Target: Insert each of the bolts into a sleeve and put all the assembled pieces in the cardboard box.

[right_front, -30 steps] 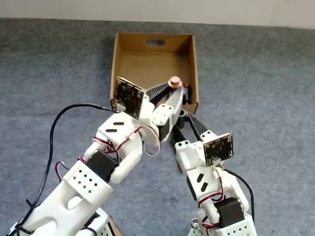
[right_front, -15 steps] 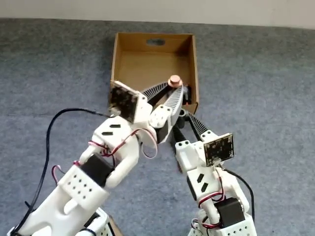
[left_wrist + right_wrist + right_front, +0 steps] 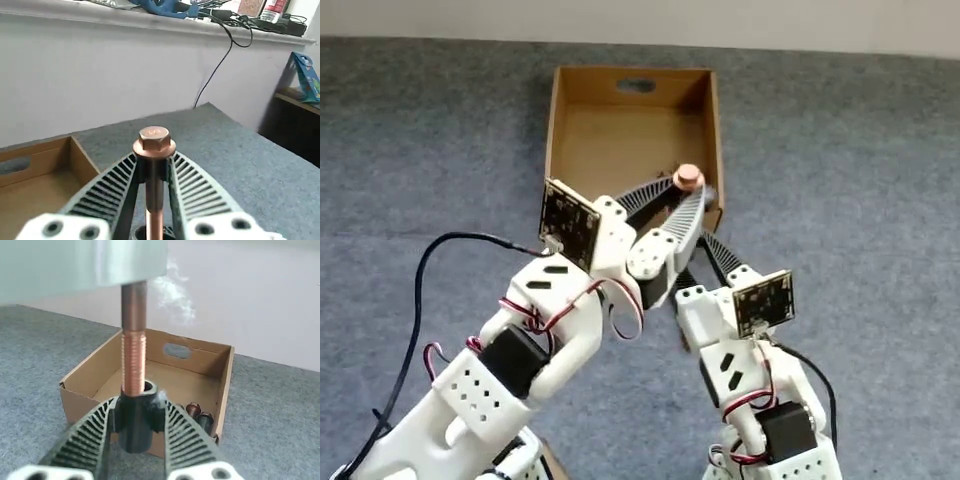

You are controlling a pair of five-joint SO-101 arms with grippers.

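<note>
The left end effector (image 3: 152, 165) is clamped on the bolt (image 3: 133, 360) just under its head, holding it upright directly above the sleeve (image 3: 136, 425) with the threaded tip at the sleeve's mouth. The right end effector (image 3: 136, 412) is closed around the sleeve, whose bore points up, and the cardboard box (image 3: 80, 390) stands just behind the sleeve. The two long axes look in line, so the coming move is likely a straight push down.

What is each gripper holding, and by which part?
The left gripper grips the bolt just under its head; the right gripper grips the sleeve by its sides.
</note>
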